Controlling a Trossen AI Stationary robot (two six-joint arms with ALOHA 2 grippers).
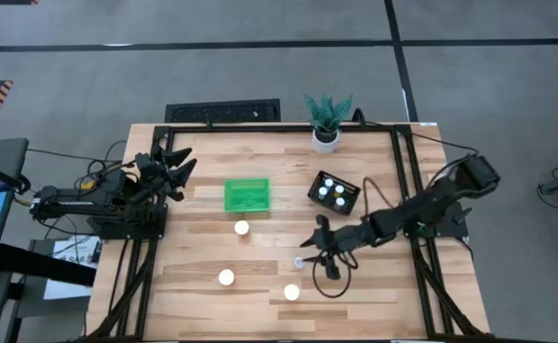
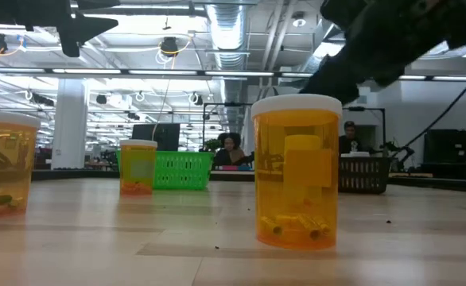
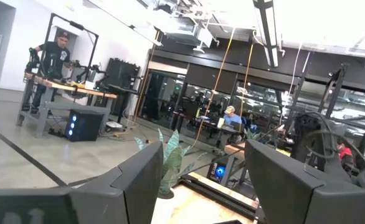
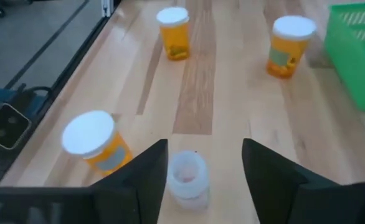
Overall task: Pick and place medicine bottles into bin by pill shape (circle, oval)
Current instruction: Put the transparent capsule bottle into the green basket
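Nearest bottle: in the low view an orange medicine bottle (image 2: 298, 171) with a white cap fills the middle of the frame, upright on the wood, a few small pills lying on its floor.
Table (image 1: 203, 286): pale planks in a black frame; the green bin (image 1: 247, 195) sits upper centre of the high view and the black bin (image 1: 334, 193) to its right, already holding several white-capped bottles.
Loose bottles: three white caps show from above — one just below the green bin (image 1: 242, 228), one at lower centre (image 1: 226, 277), one to its right (image 1: 291, 292).
Small clear bottle (image 4: 187, 175): narrow and pale, upright between the right claw's fingers in the right wrist view, at the bottom centre of that frame.
Right gripper (image 1: 309, 250): reached out over the lower middle of the table, jaws spread wide on either side of the clear bottle, not touching it.
Left gripper (image 1: 177, 164): parked over the table's upper-left corner, fingers apart, holding nothing.
Handling: I'd judge these light, rigid plastic, smooth and easily tipped — best squeezed across the round body below the cap, not by the cap itself.
The low and right wrist views: pills inside the bottles, though too small to call round or oval.
Only the right wrist view: the clear bottle framed by the fingers; from above it is a faint speck.
The high and low views: both bins and all the loose caps together.
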